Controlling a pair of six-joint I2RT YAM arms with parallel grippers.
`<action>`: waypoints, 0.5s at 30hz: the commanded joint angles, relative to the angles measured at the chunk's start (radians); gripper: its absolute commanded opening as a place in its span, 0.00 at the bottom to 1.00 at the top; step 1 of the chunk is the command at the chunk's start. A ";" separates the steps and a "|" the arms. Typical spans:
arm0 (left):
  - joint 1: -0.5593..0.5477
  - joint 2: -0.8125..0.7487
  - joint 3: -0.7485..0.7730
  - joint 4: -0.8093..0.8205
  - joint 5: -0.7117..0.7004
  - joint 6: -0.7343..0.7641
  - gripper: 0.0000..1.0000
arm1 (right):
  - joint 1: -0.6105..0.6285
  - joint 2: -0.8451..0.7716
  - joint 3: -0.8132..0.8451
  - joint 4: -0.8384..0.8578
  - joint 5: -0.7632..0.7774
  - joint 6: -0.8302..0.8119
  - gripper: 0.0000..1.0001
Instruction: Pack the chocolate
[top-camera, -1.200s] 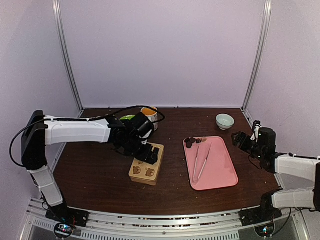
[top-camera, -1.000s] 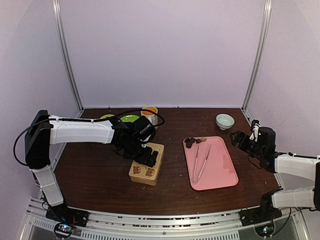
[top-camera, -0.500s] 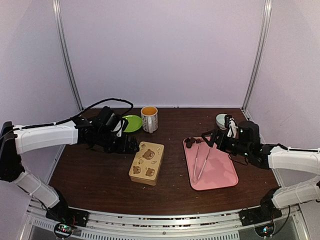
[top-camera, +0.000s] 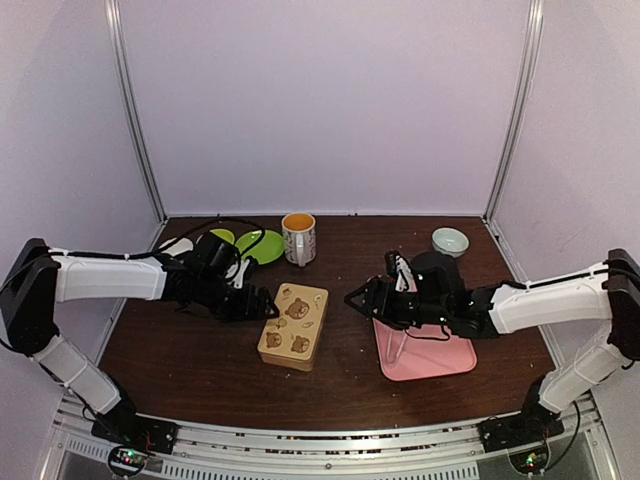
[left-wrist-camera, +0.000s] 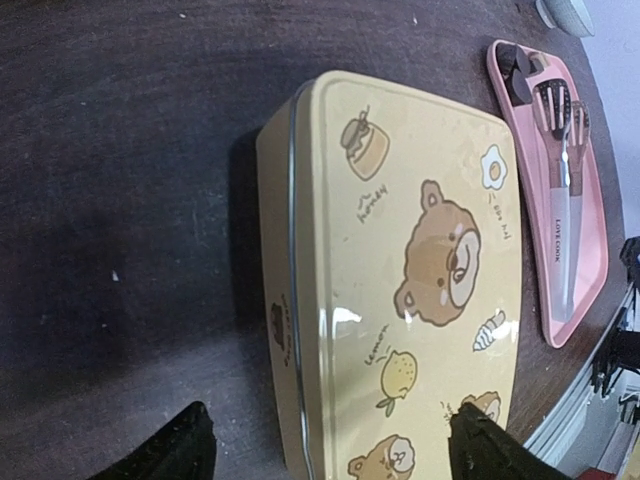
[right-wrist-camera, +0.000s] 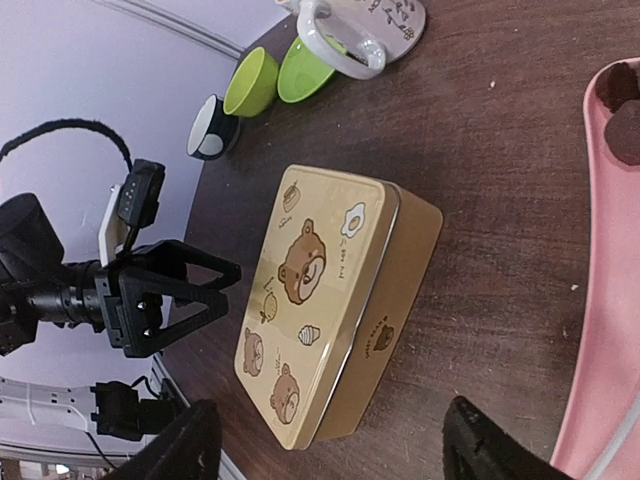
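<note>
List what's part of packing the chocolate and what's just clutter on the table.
For the job:
- chocolate
- bear-printed tin
- metal tongs
- pink tray

Lying about:
- printed mug
- green dishes
- pale green bowl
- dark cup

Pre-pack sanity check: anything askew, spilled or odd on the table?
Nothing spilled or damaged. Only the bear-print tin sits skewed on the table, its lid on. The chocolates and metal tongs lie tidy on the pink tray.
</note>
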 joint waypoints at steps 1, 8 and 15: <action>0.005 0.055 -0.009 0.111 0.095 0.018 0.81 | 0.035 0.105 0.046 0.098 -0.054 0.085 0.69; 0.007 0.074 -0.030 0.160 0.130 0.011 0.79 | 0.082 0.253 0.111 0.150 -0.087 0.131 0.58; 0.007 0.124 -0.048 0.235 0.215 -0.020 0.64 | 0.094 0.359 0.171 0.165 -0.096 0.137 0.53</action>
